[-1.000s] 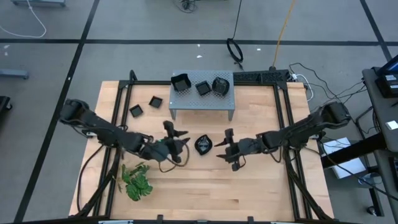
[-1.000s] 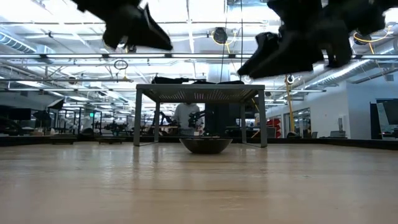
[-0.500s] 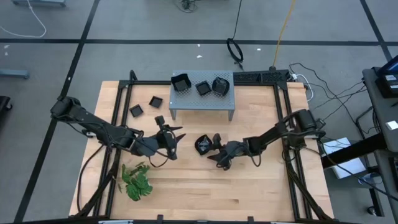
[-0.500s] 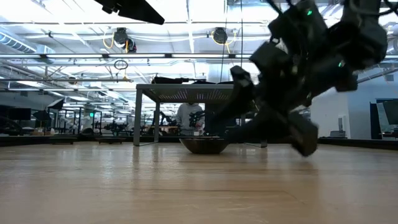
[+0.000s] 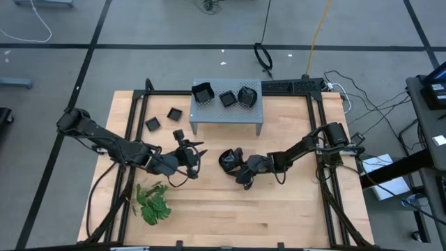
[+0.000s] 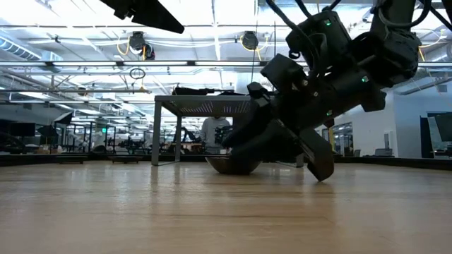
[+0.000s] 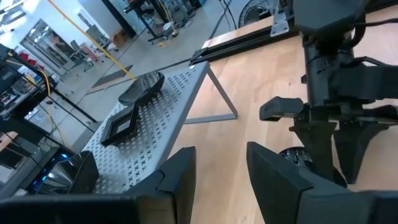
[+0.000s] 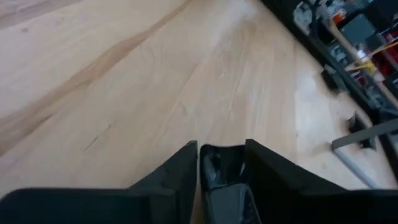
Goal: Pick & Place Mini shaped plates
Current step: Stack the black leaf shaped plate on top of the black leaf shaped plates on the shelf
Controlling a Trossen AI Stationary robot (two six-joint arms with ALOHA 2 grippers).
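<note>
A glossy black mini shaped plate [image 5: 226,160] lies on the wooden table in front of the grey perforated stand [image 5: 224,113]. My right gripper [image 5: 235,166] reaches it from the right and is closing on it. The low view shows this plate [image 6: 229,166] resting with its underside on the table. My left gripper [image 5: 196,152] hovers open to the plate's left, raised, with nothing between its fingers [image 7: 180,177]. Three more black plates [image 5: 228,98] rest on the stand's top, and two [image 5: 152,124] lie on the table at the far left. My right gripper has the plate's near-right edge [image 8: 222,163] between its two fingers [image 8: 181,169]. The fingers slant down from the table's right side. The black rim fills the gap between them. The plate sits on the table.
A green leafy sprig [image 5: 152,202] lies near the front left. Black frame rails [image 5: 322,139] run along both sides of the table. Bare wood stretches across the near half of the table, in front of both grippers.
My right gripper has dropped toward the table and gone left to the plate, rolling as it went, and its fingers have narrowed around the plate's edge. My left gripper has risen a little and drawn slightly left. The plate has stayed where it was.
</note>
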